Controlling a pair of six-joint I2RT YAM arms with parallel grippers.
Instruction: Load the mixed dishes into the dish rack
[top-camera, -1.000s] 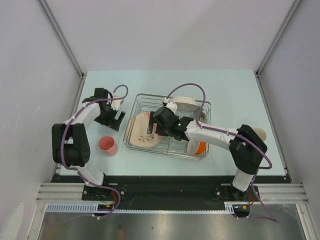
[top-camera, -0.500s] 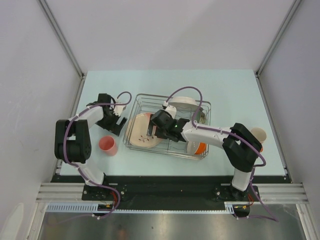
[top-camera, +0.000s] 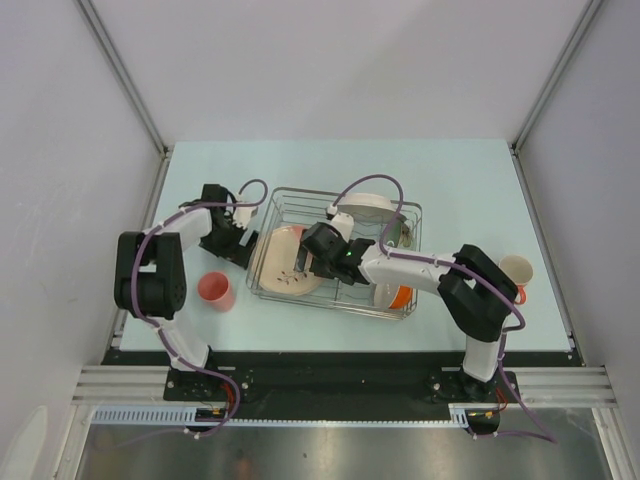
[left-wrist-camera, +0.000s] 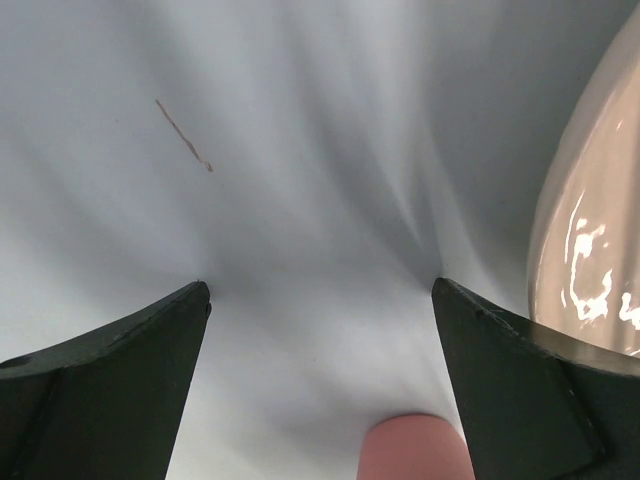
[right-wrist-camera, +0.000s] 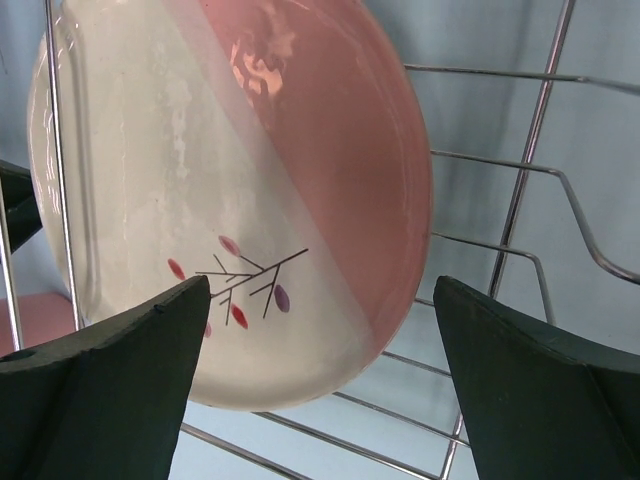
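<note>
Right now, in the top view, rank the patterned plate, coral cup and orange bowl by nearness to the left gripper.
1. the patterned plate, beside the left gripper, at the rack's left end
2. the coral cup, outside, toward the bases
3. the orange bowl, rack's right end

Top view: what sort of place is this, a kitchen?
Likely a robot test cell, not a kitchen: plain white panels wall in a pale blue table, two robot arms bolt onto a metal rail, with a dish rack to load.

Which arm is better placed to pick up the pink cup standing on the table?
Probably left. The open left gripper hangs near the pink cup, outside the dish rack. The right gripper is open over the plate inside the rack, farther away.
</note>
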